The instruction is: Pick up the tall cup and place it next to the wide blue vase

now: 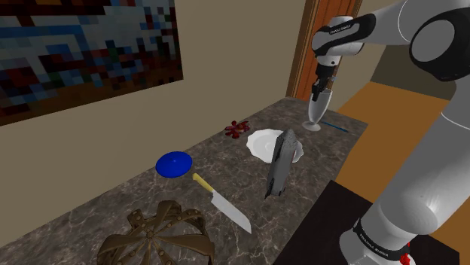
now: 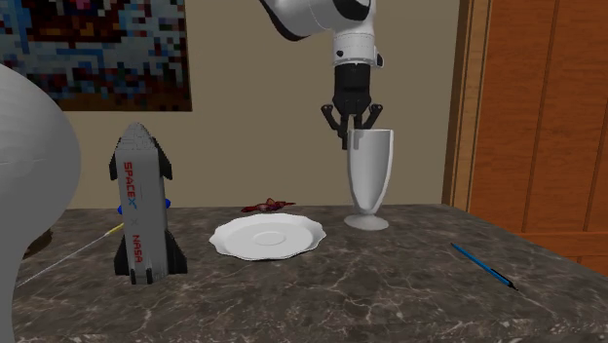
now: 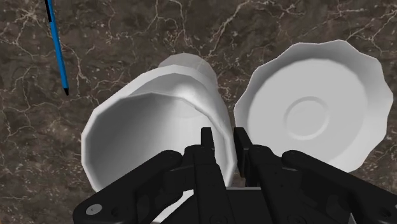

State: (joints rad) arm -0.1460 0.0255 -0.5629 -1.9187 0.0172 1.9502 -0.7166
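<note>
Pincer [image 3: 224, 139] clamped on rim wall of tall cup [image 3: 149, 124]; off-centre hold, liable to swing or slip on lifting.

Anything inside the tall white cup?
Tall white footed cup: its visible inside is bare white, nothing in it. The black gripper, clasping the rim, hides the inside wall beneath it.
</note>
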